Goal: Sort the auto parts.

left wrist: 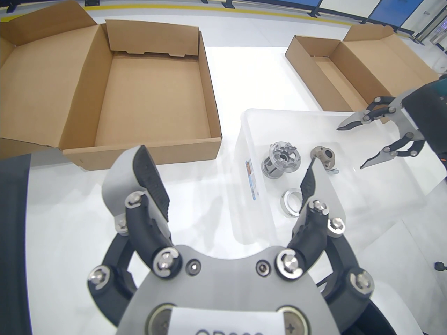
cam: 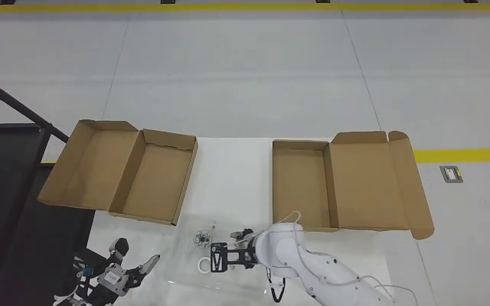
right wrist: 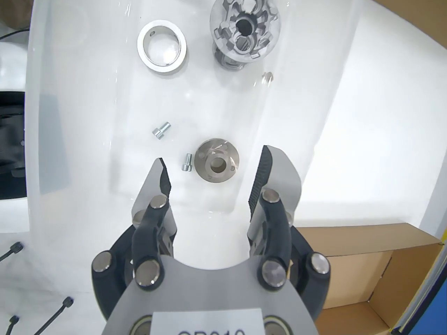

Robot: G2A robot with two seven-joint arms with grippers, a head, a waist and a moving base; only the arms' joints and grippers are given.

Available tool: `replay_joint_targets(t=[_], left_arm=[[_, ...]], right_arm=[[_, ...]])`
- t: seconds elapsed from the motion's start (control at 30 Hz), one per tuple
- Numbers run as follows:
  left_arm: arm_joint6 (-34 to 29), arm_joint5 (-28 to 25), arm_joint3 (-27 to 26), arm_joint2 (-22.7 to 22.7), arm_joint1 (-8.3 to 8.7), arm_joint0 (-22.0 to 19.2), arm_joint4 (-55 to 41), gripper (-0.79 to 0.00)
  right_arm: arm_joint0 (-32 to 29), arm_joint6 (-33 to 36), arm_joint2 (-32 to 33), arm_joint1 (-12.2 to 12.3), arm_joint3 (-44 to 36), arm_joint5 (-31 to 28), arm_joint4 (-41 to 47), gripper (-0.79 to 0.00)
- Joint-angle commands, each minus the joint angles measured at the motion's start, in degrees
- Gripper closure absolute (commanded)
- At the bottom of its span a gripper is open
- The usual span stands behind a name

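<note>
A clear plastic bin point(left wrist: 352, 207) on the white table holds a grey toothed hub point(left wrist: 281, 158), a brownish flange point(left wrist: 323, 155), a silver ring point(left wrist: 291, 198) and small bolts point(left wrist: 333, 171). My right gripper point(right wrist: 213, 165) hangs open above the bin with the flange point(right wrist: 216, 165) below its fingertips, untouched; a bolt point(right wrist: 187, 162) lies beside it, while the ring point(right wrist: 161, 46) and hub point(right wrist: 244, 32) lie farther off. My left gripper point(left wrist: 227, 165) is open and empty outside the bin, at its left side. From above, the left gripper point(cam: 139, 252) is left of the bin and the right gripper point(cam: 215, 258) is over it point(cam: 180, 271).
Two open cardboard boxes stand behind the bin, one at the left point(cam: 149, 183) and one at the right point(cam: 302, 183), both with nothing inside. A black frame point(cam: 23, 191) borders the table's left edge. Black cable ties point(right wrist: 52, 315) lie by the bin.
</note>
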Motion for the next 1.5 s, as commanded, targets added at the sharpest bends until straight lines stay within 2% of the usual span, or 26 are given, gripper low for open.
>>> replay_joint_targets(t=[0.0, 0.27, 0.37, 0.47, 0.8, 0.93, 1.0, 1.07, 1.3, 1.47], left_arm=[[0.0, 0.0, 0.0, 0.0, 0.0, 0.0, 0.0, -0.785], [0.0, 0.0, 0.0, 0.0, 0.0, 0.0, 0.0, -0.785], [0.0, 0.0, 0.0, 0.0, 0.0, 0.0, 0.0, -0.785], [0.0, 0.0, 0.0, 0.0, 0.0, 0.0, 0.0, -0.785], [0.0, 0.0, 0.0, 0.0, 0.0, 0.0, 0.0, -0.785], [0.0, 0.0, 0.0, 0.0, 0.0, 0.0, 0.0, -0.785], [0.0, 0.0, 0.0, 0.0, 0.0, 0.0, 0.0, -0.785], [0.0, 0.0, 0.0, 0.0, 0.0, 0.0, 0.0, -0.785], [0.0, 0.0, 0.0, 0.0, 0.0, 0.0, 0.0, -0.785], [0.0, 0.0, 0.0, 0.0, 0.0, 0.0, 0.0, -0.785]], right_arm=[[1.2, 0.7, -1.1, -0.9, 2.3, 0.6, 0.8, -0.462], [5.3, 4.4, -4.1, -4.1, 10.3, 2.2, 4.7, -0.416], [6.4, 4.9, -4.9, -5.1, 12.8, 2.8, 5.5, -0.422], [7.3, 5.0, -5.5, -6.0, 15.2, 3.1, 6.2, -0.376], [8.9, 5.5, -7.0, -8.2, 20.2, 4.0, 6.9, -0.305], [9.2, 6.0, -7.2, -8.9, 21.5, 4.6, 6.9, -0.308], [9.3, 6.1, -7.3, -9.2, 22.1, 4.8, 6.9, -0.175], [9.4, 6.1, -7.3, -9.6, 22.5, 5.1, 6.8, -0.009], [8.4, 3.5, -6.0, -9.2, 19.6, 5.2, 4.6, 0.0], [5.4, -0.8, -2.8, -7.0, 13.3, 4.1, 0.8, 0.0]])
